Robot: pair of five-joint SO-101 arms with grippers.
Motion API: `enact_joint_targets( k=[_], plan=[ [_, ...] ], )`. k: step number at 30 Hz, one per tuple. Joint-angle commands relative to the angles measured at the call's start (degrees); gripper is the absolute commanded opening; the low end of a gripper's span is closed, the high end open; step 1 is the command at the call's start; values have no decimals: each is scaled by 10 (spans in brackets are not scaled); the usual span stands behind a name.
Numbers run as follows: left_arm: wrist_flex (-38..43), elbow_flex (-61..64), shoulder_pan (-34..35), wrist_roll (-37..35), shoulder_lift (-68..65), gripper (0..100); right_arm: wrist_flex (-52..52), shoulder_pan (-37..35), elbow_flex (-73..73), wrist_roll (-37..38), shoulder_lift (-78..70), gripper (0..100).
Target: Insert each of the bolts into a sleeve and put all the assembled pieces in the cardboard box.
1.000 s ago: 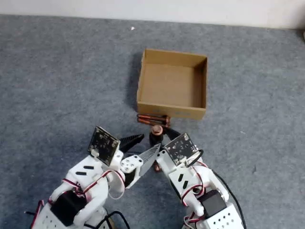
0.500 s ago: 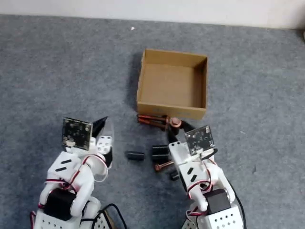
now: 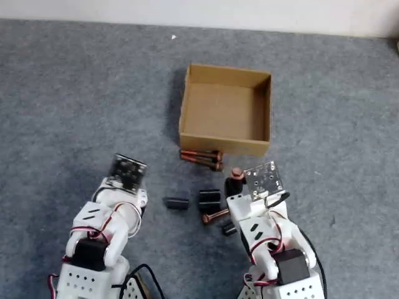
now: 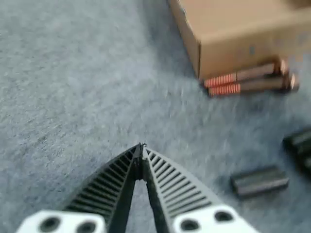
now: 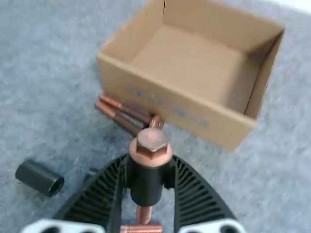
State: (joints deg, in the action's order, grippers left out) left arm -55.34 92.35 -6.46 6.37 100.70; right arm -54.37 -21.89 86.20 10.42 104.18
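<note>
Firmly clamped by the right pincer [image 5: 148, 167] on a black sleeve [image 5: 146, 187], held upright, with a copper bolt [image 5: 151, 144] dropped through it: head seated on the top rim, threaded tip poking out below. Gripped by the sleeve rather than the bolt, probably so that the pair travels as one piece without the bolt sliding free. Poised on the near side of the cardboard box [image 5: 194, 114], close to its near wall but apart from it, with nothing inside yet. So seemingly the first assembly, ready for lifting over the wall and letting go.

Farther out, against that near wall, two more bolts [image 5: 121, 114] lying side by side, waiting their turn. Leftward on the grey desk [image 3: 75, 93], a loose sleeve [image 3: 176, 203] on its side, further sleeves [image 3: 209, 199] beside it, and a spare bolt [image 3: 215, 217] just near of those. Over at the left, left pincer [image 4: 141, 150] pressed together on nothing, tips pointed down at bare desk, well apart from the parts. Likely parked clear of the right arm's path.
</note>
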Motion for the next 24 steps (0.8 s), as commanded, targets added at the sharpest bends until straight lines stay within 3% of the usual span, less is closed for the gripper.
enact_joint_targets(
  k=[1, 16, 24],
  plan=[
    [2, -1, 7, 47, 5, 5, 2, 7, -62, 47, -24, 6],
    [3, 4, 7, 50, 5, 6, 12, 18, -461, 46, -575, 6],
    [14, 6, 7, 50, 5, 6, 151, 87, -577, 46, -793, 6]
  ],
)
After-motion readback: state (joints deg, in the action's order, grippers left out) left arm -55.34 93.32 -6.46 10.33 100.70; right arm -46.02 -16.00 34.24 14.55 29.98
